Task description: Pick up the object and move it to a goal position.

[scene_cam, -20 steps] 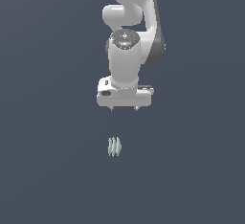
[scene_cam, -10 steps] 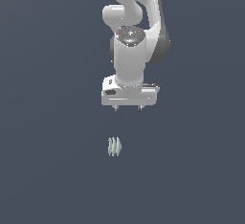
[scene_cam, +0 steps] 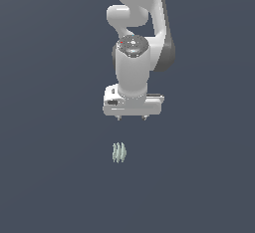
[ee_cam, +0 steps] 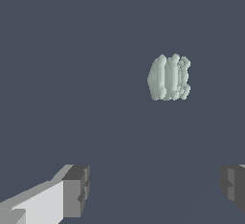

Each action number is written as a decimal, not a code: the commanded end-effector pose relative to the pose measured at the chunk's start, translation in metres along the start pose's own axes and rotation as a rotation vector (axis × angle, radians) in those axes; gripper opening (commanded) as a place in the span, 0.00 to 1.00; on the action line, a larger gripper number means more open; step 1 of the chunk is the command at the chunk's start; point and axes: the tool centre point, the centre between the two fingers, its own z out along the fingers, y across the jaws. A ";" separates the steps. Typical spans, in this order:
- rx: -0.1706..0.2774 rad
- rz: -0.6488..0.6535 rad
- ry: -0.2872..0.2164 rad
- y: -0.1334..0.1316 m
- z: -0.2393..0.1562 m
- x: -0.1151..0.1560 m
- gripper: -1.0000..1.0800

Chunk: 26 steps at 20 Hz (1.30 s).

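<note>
Task barely started from what I see: the object (scene_cam: 119, 153) sits alone on the dark bench (scene_cam: 45, 177), not yet grasped, and no goal marker shows in either view, so the approach, grasp, lift and carry are all left. My hand (scene_cam: 132, 118) hangs above the object and slightly to the exterior view's right of it, clear of it, holding nothing. The exterior view gives me that offset and the arm pose but shows only the finger stubs. The wrist view shows the fingers (ee_cam: 75, 190) spread wide, far wider than the object, and its ribbed discs standing side by side, lying ahead of the finger gap.
</note>
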 end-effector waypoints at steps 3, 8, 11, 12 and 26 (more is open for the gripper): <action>-0.003 0.002 -0.003 0.008 0.012 0.016 0.96; -0.007 0.005 -0.007 0.021 0.031 0.040 0.96; -0.010 0.006 -0.009 0.030 0.046 0.054 0.96; -0.011 0.007 -0.010 0.033 0.050 0.058 0.96; -0.017 0.010 -0.016 0.054 0.086 0.085 0.96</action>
